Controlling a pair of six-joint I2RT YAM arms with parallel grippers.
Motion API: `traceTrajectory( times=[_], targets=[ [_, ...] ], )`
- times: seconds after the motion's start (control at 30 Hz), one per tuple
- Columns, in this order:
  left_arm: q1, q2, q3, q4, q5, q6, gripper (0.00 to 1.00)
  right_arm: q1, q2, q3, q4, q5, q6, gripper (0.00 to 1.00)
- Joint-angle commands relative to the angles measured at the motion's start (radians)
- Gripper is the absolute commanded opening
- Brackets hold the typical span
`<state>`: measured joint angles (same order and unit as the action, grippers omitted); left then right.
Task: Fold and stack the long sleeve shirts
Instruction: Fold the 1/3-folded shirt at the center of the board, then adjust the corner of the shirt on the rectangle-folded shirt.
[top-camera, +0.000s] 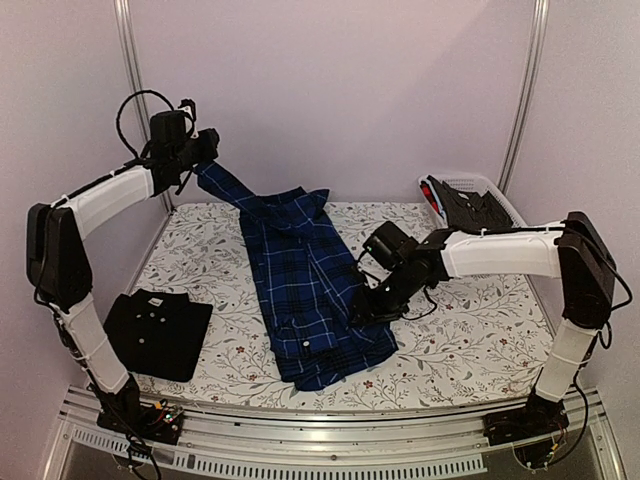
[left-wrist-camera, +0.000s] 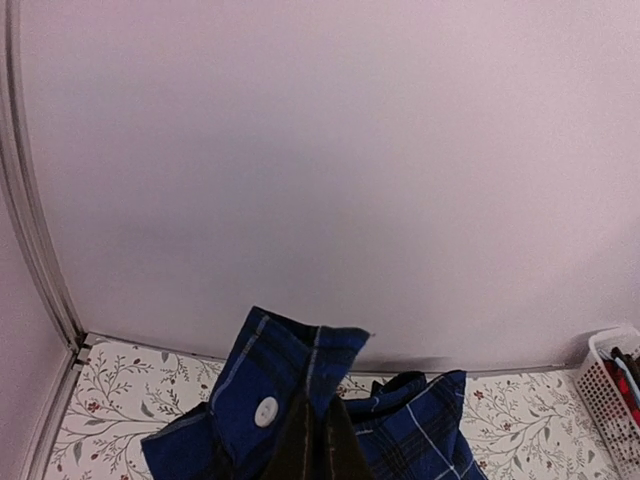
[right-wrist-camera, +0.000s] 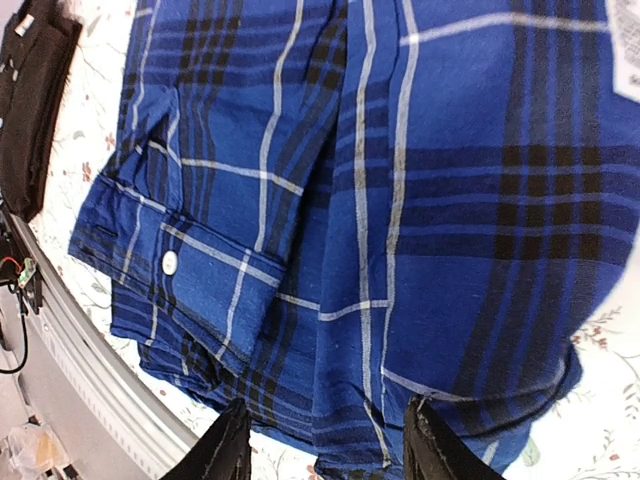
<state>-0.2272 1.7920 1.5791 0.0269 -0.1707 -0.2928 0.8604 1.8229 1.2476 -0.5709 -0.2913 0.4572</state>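
Observation:
The blue plaid shirt (top-camera: 312, 290) lies lengthwise on the middle of the table, one sleeve pulled up toward the back left. My left gripper (top-camera: 206, 150) is raised there, shut on the cuff (left-wrist-camera: 285, 375) of that sleeve, which has a white button (left-wrist-camera: 266, 411). My right gripper (top-camera: 363, 312) hangs low at the shirt's right edge. In the right wrist view its fingers (right-wrist-camera: 226, 452) stand apart over the plaid cloth (right-wrist-camera: 400, 200), holding nothing. The black shirt (top-camera: 157, 331) lies folded at the front left.
A white lattice basket (top-camera: 497, 195) with dark clothes stands at the back right corner. The floral tablecloth (top-camera: 470, 330) covers the table. A metal rail (top-camera: 330, 440) runs along the near edge.

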Motion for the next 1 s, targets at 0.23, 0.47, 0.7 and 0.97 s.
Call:
traceTrajectory(
  times=[0.23, 0.47, 0.7, 0.97],
  targets=[
    [-0.013, -0.054, -0.067, 0.046, 0.055, -0.019, 0.00, -0.052, -0.215, -0.256, 0.118, 0.202, -0.022, 0.33],
    [-0.018, -0.047, -0.055, 0.036, 0.056, -0.014, 0.00, -0.069, -0.234, -0.378, 0.204, 0.318, -0.007, 0.20],
    [-0.018, -0.037, -0.036, 0.022, 0.054, -0.010, 0.00, -0.069, -0.235, -0.430, 0.336, 0.374, -0.018, 0.23],
    [-0.018, -0.031, -0.024, 0.013, 0.053, -0.007, 0.00, -0.059, -0.191, -0.425, 0.417, 0.371, -0.066, 0.25]
  ],
)
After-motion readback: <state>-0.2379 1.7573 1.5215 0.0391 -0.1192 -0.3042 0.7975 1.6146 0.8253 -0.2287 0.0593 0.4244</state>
